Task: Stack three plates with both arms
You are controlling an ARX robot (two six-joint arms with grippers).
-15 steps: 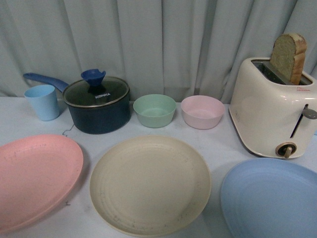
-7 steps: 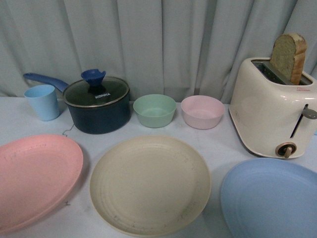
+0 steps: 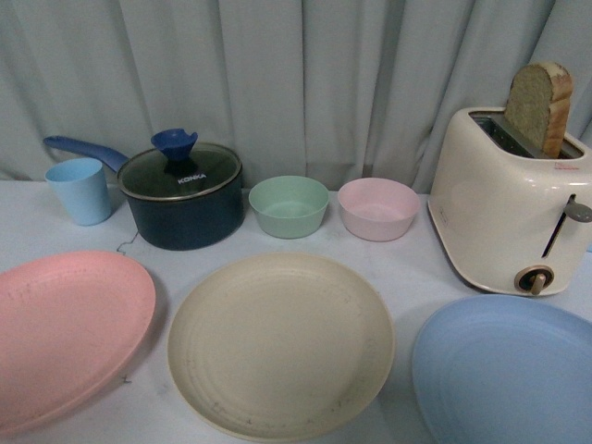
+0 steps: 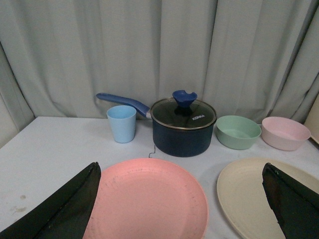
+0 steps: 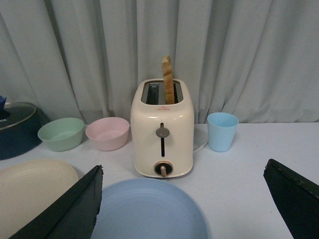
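Plates lie apart on the counter (image 3: 407,268) in front view: pink plate (image 3: 69,333), beige plate (image 3: 280,344), light blue plate (image 3: 509,370). Left wrist view: left hand (image 4: 182,204) spread wide toward the pink plate; right wrist view: right hand (image 5: 183,204) wide toward the light blue plate. Likely light, stiff, shallow: pinch the rims.

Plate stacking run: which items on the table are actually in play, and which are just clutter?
In play: pink plate, cream plate, blue plate.

Clutter: lidded pot, blue cup, green bowl, pink bowl, toaster, bread slice standing in it, second blue cup beside the toaster.
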